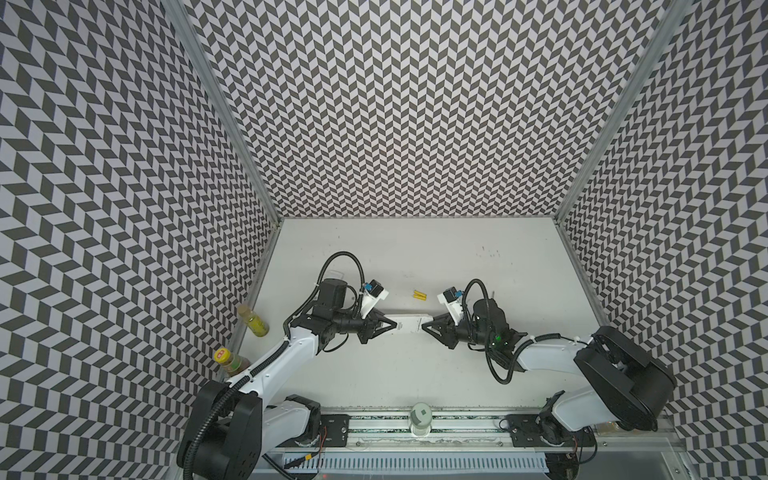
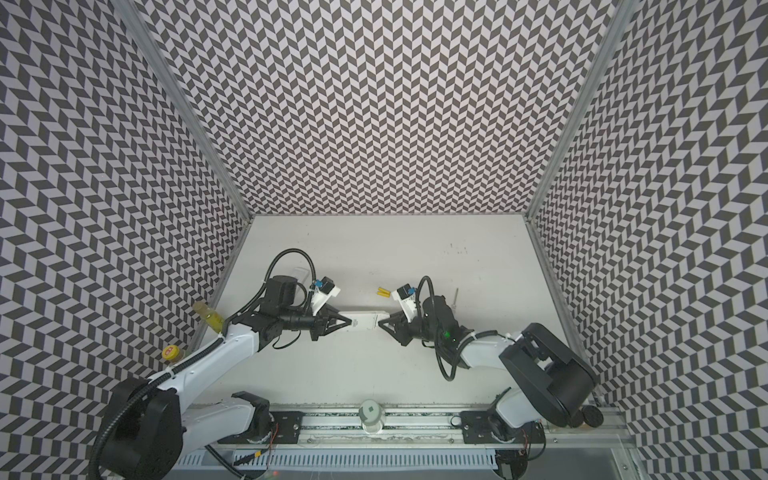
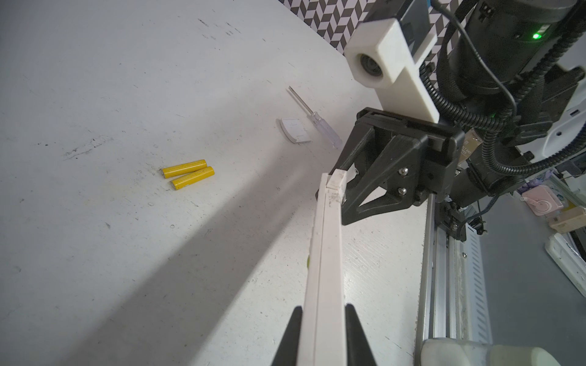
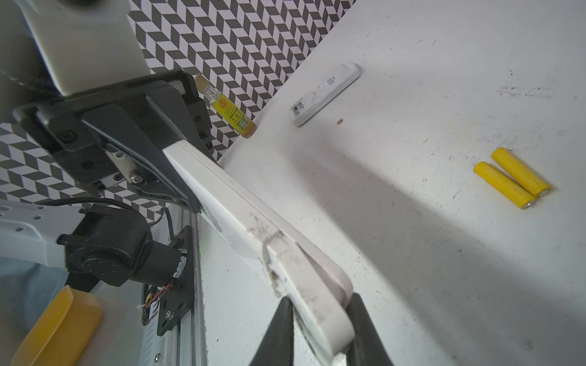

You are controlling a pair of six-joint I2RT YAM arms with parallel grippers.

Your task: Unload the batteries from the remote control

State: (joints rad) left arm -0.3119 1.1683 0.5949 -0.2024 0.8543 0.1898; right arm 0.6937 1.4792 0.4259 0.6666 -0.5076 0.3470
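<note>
The left hand (image 1: 392, 325) and right hand (image 1: 424, 326) each pinch one end of the remote (image 1: 409, 324), held above the counter (image 1: 415, 374). Two yellow batteries (image 1: 420, 295) lie touching, just beyond it; a screwdriver (image 3: 317, 118) and a cover (image 3: 295, 130) lie near.

At the middle of the bench (image 1: 415, 374), a remote (image 1: 409, 324) spans from left gripper (image 1: 392, 325) to right gripper (image 1: 423, 326). Two batteries (image 1: 419, 295) lie touching just behind it; a screwdriver (image 2: 456, 297), apparently, lies farther right.

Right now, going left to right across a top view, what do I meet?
In order: jar → bottle → left pincer → remote → right pincer → screwdriver. I left out the batteries: they lie just behind the remote.
</note>
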